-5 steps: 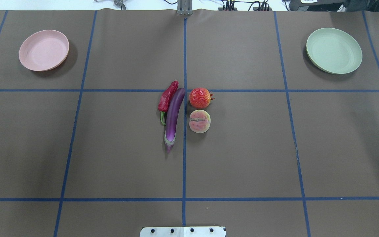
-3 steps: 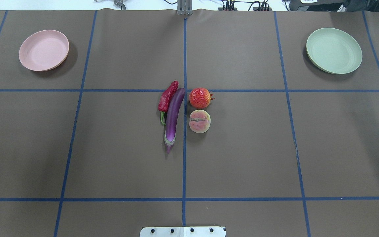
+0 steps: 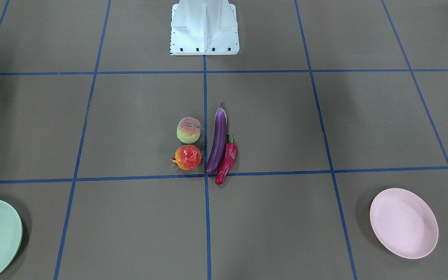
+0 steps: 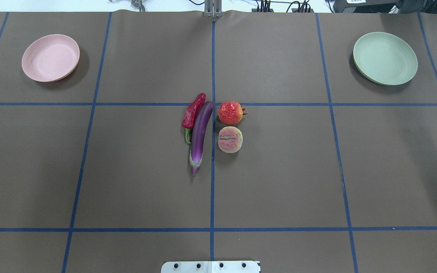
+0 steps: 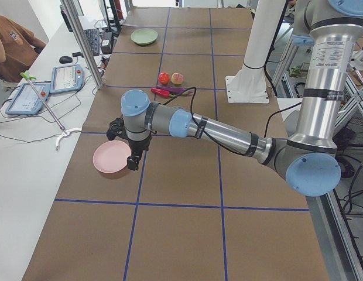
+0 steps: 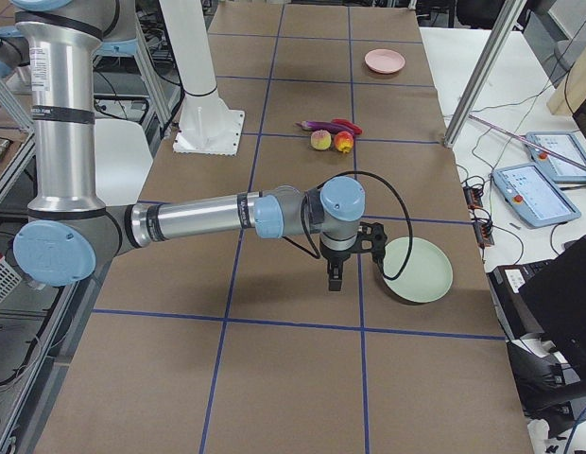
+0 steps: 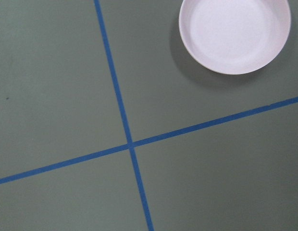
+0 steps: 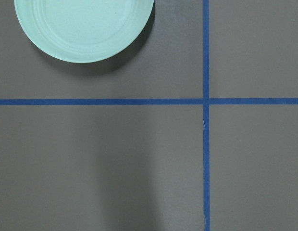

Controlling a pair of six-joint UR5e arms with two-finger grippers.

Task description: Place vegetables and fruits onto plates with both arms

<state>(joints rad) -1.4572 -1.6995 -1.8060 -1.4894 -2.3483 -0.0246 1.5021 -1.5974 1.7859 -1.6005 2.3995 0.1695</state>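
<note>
A purple eggplant [image 4: 199, 132] lies at the table's middle with a red chili pepper [image 4: 192, 112] touching its left side. Right of them sit a pomegranate [image 4: 230, 112] and, nearer me, a peach [image 4: 230, 139]. The pink plate [image 4: 51, 57] is far left and the green plate [image 4: 385, 58] far right; both hold nothing. My left gripper [image 5: 133, 161] hangs high beside the pink plate [image 5: 111, 158]. My right gripper [image 6: 335, 277] hangs high beside the green plate [image 6: 418, 270]. I cannot tell whether either is open or shut. Both wrist views show only a plate [image 7: 234, 33] [image 8: 84, 26] and tape lines.
The white base block [image 4: 211, 266] stands at the near table edge. Blue tape lines divide the brown table cover. Metal frame posts [image 5: 82, 41] and tablets [image 5: 67, 78] stand along the operators' side.
</note>
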